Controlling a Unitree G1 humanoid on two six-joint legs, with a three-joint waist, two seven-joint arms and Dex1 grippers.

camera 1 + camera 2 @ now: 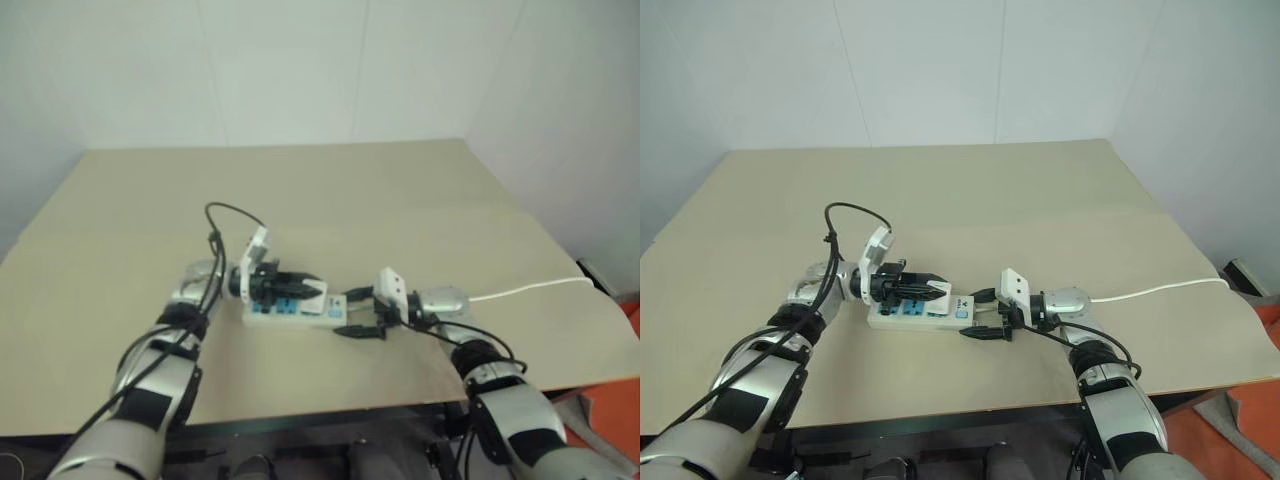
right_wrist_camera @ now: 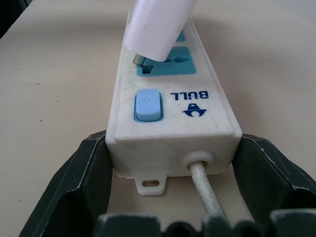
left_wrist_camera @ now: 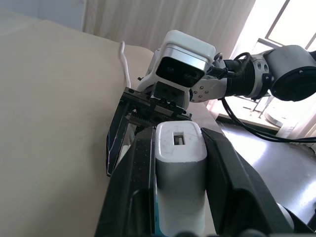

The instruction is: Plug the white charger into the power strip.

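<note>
Two end effectors meet: left [image 1: 925, 289] clamps white charger [image 3: 179, 173] (tilted), right [image 2: 173, 195] straddles power strip [image 2: 170, 116].

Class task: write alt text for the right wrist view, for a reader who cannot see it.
A white charger, tilted, has its metal prong at the blue socket nearest the switch end of a power strip. The right gripper has a black finger against each side of that end, where the thin white cord leaves. The strip lies on a beige table.
</note>
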